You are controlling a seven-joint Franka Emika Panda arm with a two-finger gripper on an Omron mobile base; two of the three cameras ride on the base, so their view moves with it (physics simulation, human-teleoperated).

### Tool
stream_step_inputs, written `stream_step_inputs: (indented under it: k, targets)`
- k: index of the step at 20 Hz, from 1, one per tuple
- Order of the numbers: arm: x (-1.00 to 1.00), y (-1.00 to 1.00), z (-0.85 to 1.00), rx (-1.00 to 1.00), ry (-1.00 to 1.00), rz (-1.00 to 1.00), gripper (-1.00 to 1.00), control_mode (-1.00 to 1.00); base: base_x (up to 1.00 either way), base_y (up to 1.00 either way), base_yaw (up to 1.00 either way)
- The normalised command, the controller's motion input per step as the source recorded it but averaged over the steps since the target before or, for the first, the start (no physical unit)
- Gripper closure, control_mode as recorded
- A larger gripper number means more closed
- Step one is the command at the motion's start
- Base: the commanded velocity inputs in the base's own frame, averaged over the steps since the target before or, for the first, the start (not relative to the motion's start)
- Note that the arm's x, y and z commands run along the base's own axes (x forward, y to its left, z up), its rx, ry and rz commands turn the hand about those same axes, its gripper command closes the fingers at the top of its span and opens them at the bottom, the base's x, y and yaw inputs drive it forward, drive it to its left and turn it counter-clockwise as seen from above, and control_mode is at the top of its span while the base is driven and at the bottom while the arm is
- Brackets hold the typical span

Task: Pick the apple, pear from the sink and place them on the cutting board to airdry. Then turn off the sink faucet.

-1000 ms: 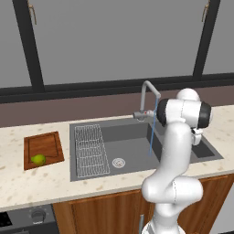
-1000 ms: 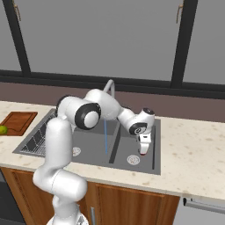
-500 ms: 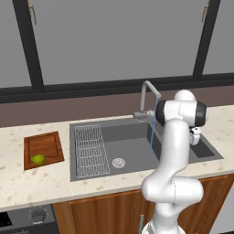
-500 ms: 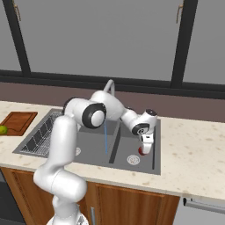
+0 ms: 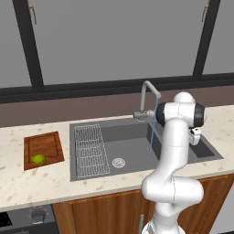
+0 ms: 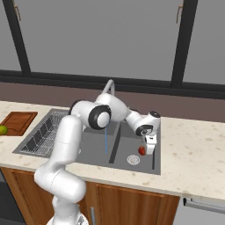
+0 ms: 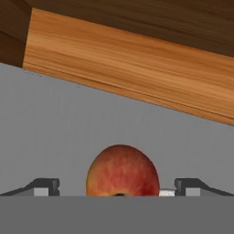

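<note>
Hand (image 6: 148, 149) partly hides apple (image 6: 141, 150)

In the left base view the sink (image 5: 137, 146) sits at the centre of the counter (image 5: 27, 183), its rack (image 5: 91, 151) in the 9 o'clock part of the basin. The faucet (image 5: 147, 98) stands at the sink's 12 o'clock edge. The board (image 5: 43, 148) lies on the counter at 9 o'clock from the sink, apart from it, with the pear (image 5: 39, 159) on its near left part. In the right base view the apple (image 6: 142, 150) lies in the sink's small compartment at 3 o'clock, by the drain (image 6: 133, 160). In the hand view the apple sits between the fingertips (image 7: 45, 186) of the gripper (image 7: 116, 188), whose jaws stand wide and clear of it on each side.
</note>
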Motion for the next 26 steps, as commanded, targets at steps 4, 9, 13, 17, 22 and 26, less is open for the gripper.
stream_step_inputs:
  k: [4, 9, 13, 17, 22, 26]
  targets:
    - [0.08, -0.01, -0.20, 0.00, 0.00, 0.00, -1.00, -1.00, 0.00, 0.00, 0.00]
    - [0.04, 0.00, -0.18, 0.00, 0.00, 0.00, -1.00, -1.00, 0.00, 0.00, 0.00]
    - [0.01, 0.00, -0.18, 0.00, 0.00, 0.00, -1.00, -1.00, 0.00, 0.00, 0.00]
    - [0.00, 0.00, -0.20, 0.00, 0.00, 0.00, 1.00, -1.00, 0.00, 0.00, 0.00]
    - [0.00, -0.02, -0.19, 0.00, 0.00, 0.00, 1.00, -1.00, 0.00, 0.00, 0.00]
    - [-0.13, -0.12, -0.22, 0.00, 0.03, -0.01, 1.00, -1.00, 0.00, 0.00, 0.00]
